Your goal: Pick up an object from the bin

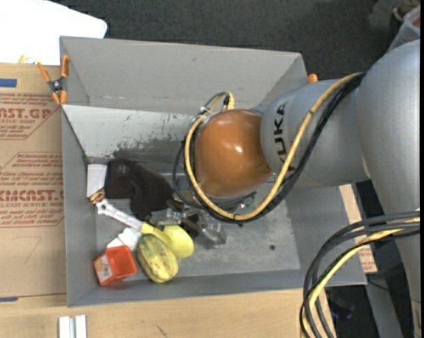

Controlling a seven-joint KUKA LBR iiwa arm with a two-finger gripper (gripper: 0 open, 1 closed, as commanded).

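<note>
Down in the bin [177, 69], the gripper [199, 225] hangs just beside a yellow fruit [178, 241] at the view's lower left (open or clenched, one cannot tell), with a black cloth [138, 187] and an orange box [115, 266] near.

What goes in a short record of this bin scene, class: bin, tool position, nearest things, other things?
bin: grey metal bin
tool position: tool low in the bin's middle, below the orange cover
nearest things: yellow rounded thing; black soft thing
other things: yellow-green speckled thing; orange-red box; white card, all on the view's left side
</note>
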